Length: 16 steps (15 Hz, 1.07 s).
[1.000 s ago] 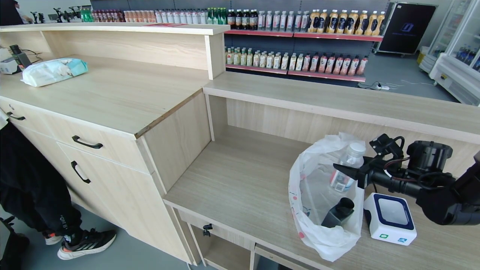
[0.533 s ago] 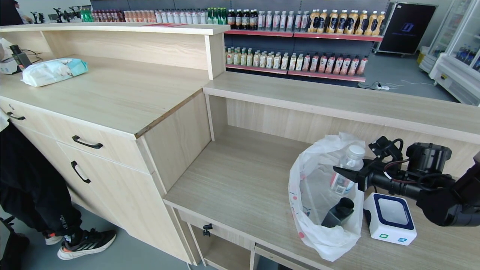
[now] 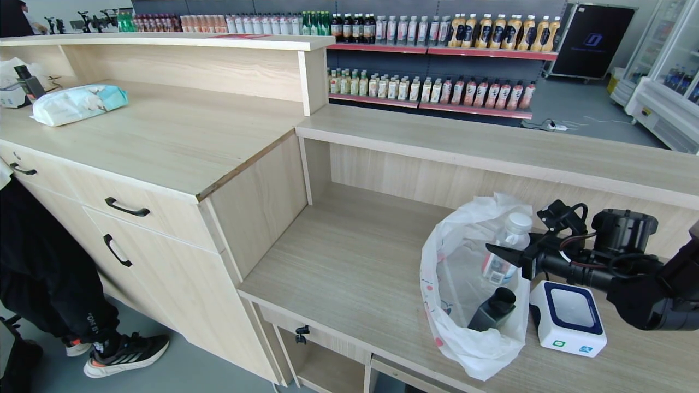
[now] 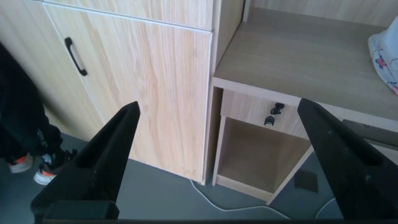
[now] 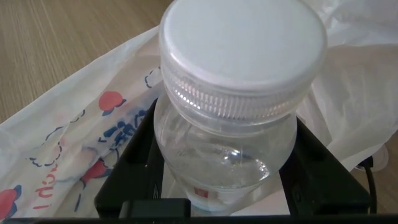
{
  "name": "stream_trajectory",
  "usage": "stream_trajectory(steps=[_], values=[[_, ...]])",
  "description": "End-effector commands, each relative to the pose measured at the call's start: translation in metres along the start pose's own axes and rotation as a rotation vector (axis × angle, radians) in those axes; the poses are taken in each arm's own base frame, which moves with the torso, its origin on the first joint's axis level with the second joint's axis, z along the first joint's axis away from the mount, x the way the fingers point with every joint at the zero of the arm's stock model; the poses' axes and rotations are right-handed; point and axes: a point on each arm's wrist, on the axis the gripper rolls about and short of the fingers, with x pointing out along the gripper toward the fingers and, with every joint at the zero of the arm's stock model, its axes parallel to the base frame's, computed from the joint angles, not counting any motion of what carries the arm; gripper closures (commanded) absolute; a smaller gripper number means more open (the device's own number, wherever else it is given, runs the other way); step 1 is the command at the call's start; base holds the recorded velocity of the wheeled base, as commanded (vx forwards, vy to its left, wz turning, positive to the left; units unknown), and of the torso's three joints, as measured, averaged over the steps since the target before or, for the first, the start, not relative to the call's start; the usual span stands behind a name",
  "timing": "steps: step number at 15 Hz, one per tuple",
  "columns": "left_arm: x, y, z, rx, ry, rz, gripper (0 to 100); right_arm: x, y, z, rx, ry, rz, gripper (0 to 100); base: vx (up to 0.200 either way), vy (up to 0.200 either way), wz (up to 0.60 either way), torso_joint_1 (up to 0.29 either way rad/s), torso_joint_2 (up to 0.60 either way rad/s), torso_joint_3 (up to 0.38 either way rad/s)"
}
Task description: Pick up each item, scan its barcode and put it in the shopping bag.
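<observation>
My right gripper (image 3: 505, 255) is shut on a clear water bottle (image 3: 512, 233) with a white cap, holding it upright in the mouth of the white plastic shopping bag (image 3: 453, 262) on the lower counter. In the right wrist view the bottle (image 5: 242, 56) sits between the black fingers (image 5: 134, 171), with the bag (image 5: 74, 143) below it. A dark item (image 3: 493, 309) lies in the bag's bottom. A white and blue barcode scanner (image 3: 568, 317) stands just right of the bag. A pack of wipes (image 3: 76, 103) lies on the upper counter, far left. My left gripper (image 4: 217, 155) hangs open beside the cabinet, above the height of the lower counter.
The raised counter (image 3: 164, 136) with its drawers (image 3: 126, 208) stands on the left, and a wooden ledge (image 3: 491, 147) runs behind the bag. A small device (image 3: 22, 82) sits at the far left corner. The lower countertop (image 3: 338, 256) left of the bag is bare.
My right gripper has sunk slightly with the bottle, toward the bag. Nothing else on the counters has moved, except some white plastic at the far left corner.
</observation>
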Motion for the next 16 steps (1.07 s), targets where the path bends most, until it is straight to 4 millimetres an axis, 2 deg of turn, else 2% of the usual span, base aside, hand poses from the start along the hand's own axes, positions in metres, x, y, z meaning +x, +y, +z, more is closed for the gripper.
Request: stream_trajectory(steps=[1, 11, 12, 16], values=[[0.0001, 0.0, 0.0, -0.002, 0.001, 0.0, 0, -0.0002, -0.0001, -0.0002, 0.001, 0.0, 0.0, 100, 0.0, 0.0, 0.0, 0.0, 0.0, 0.0], [0.0001, 0.0, 0.0, 0.0, 0.001, 0.0, 0, -0.0015, 0.0007, -0.0035, 0.016, 0.028, 0.007, 100, 0.0, 0.0, 0.0, 0.0, 0.0, 0.0], [0.0001, 0.0, 0.0, 0.0, 0.001, 0.0, 0, -0.0017, 0.0007, -0.003, 0.015, 0.027, 0.006, 0, 0.0, 0.0, 0.0, 0.0, 0.0, 0.0], [0.0001, 0.0, 0.0, 0.0, 0.001, 0.0, 0, -0.0059, -0.0016, 0.0022, 0.009, 0.001, 0.031, 0, 0.0, 0.0, 0.0, 0.0, 0.0, 0.0]])
